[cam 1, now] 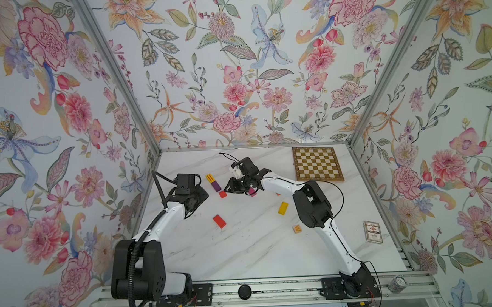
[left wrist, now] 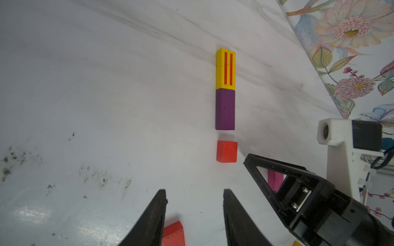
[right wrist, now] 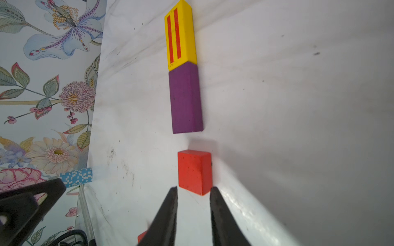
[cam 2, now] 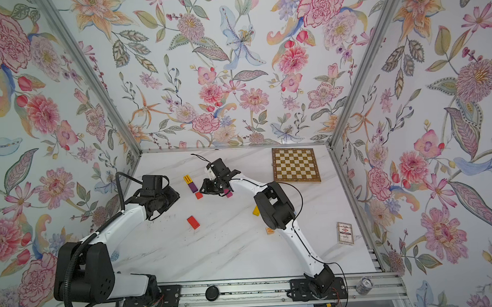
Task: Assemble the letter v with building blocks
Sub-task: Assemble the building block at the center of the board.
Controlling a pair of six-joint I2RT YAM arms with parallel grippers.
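Building-block row (cam 1: 216,186): where does it lie, and what is it made of? (Student)

It lies on the marble table (cam 1: 243,254), in the far left part, between the two grippers in both top views. Farthest from the arm bases is a yellow block with two red stripes (cam 1: 210,178) (left wrist: 225,68). A purple block (cam 1: 216,186) (left wrist: 225,108) touches its near end, the two forming one straight line. An orange-red cube (cam 1: 222,194) (right wrist: 194,170) sits on the same line, parted from the purple block by a narrow gap. (Tutor)

How do the grippers stand? (Student)

Right gripper (right wrist: 193,190): jaws apart with bare table between them, gripping nothing. Its tips are just beside the near edge of the orange-red cube; whether they touch it cannot be told. A magenta block (cam 1: 252,191) (left wrist: 275,179) shows partly beneath the gripper's body, and contact there cannot be told either. Left gripper (left wrist: 194,190): jaws likewise apart, holding nothing, pointing along the row from a little way off. A red block (cam 1: 219,221) lies flat on the table near it; in the left wrist view its end shows low in the gap between the fingers. (Tutor)

Which pieces lie loose? (Student)

A yellow block (cam 1: 283,208) and a cube marked W (cam 1: 297,229) lie apart from each other beside the right arm (cam 1: 312,205). A brown-and-cream chessboard (cam 1: 317,164) occupies the far right corner, and a playing-card box (cam 1: 373,232) lies near the right edge. (Tutor)
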